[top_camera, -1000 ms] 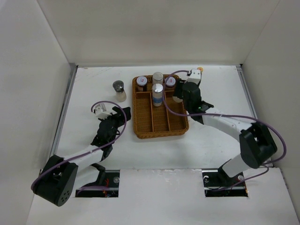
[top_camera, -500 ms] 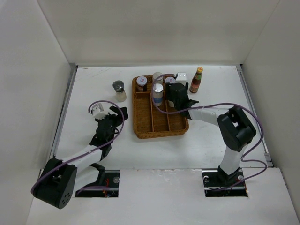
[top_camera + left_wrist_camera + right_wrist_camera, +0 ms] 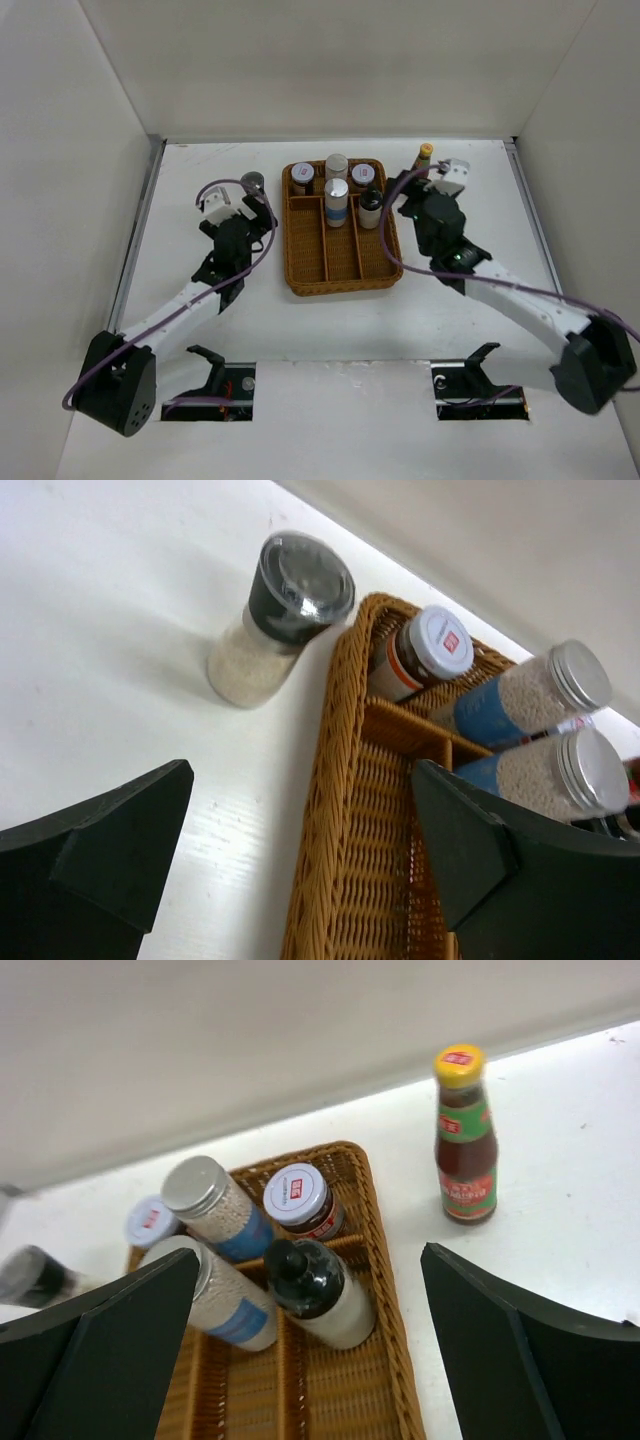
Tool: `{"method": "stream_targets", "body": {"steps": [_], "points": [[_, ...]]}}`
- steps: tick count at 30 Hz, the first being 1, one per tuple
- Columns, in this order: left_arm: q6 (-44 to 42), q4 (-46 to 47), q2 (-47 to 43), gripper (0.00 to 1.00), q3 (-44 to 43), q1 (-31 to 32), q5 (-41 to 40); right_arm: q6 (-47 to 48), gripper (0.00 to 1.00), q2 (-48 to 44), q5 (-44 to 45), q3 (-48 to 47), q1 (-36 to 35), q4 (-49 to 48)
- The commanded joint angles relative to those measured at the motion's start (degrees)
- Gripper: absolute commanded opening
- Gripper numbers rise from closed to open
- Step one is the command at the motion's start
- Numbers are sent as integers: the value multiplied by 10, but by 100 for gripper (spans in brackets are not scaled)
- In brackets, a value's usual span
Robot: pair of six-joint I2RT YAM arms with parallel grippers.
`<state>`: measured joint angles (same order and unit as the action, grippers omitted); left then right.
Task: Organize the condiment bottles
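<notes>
Glass by its look, slick and breakable, the red sauce bottle (image 3: 466, 1160) is best taken round its labelled belly by the right tool (image 3: 310, 1260), spread empty like the left tool (image 3: 300, 770).

Top view is bright, even and diffuse. The white table (image 3: 330, 330) is near blown out, shadows soft and faint. Left wrist: grey-lidded shaker (image 3: 283, 615) throws a soft shadow to its left, glare patch on its lid, silver-capped bottles (image 3: 530, 695) glint, fingers (image 3: 95, 850) dark and slightly soft. Right wrist: far-left edge smeared, red sauce bottle (image 3: 465, 1140) sharp, back wall dim grey.
</notes>
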<state>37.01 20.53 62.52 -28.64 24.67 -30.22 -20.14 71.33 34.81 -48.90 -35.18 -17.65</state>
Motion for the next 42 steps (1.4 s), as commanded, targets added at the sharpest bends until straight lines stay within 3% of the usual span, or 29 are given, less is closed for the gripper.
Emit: {"method": "stream_targets", "body": {"steps": [1,6,20,35,42], "points": [[-62,-64,44,94,-78,0,-39,-76,100,-97,9,108,-11,-6],[-92,-95,145,94,-161,-12,-39,-140,100,-200,-47,212,-12,4],[-162,-106,341,91,-340,-28,-55,-162,100,-191,-131,253,-15,-49],[-187,-9,395,81,-344,-35,-115,-156,100,-173,-140,252,-22,-63],[-198,6,390,43,-333,-47,-109,-155,100,-182,-134,256,-22,-65]]}}
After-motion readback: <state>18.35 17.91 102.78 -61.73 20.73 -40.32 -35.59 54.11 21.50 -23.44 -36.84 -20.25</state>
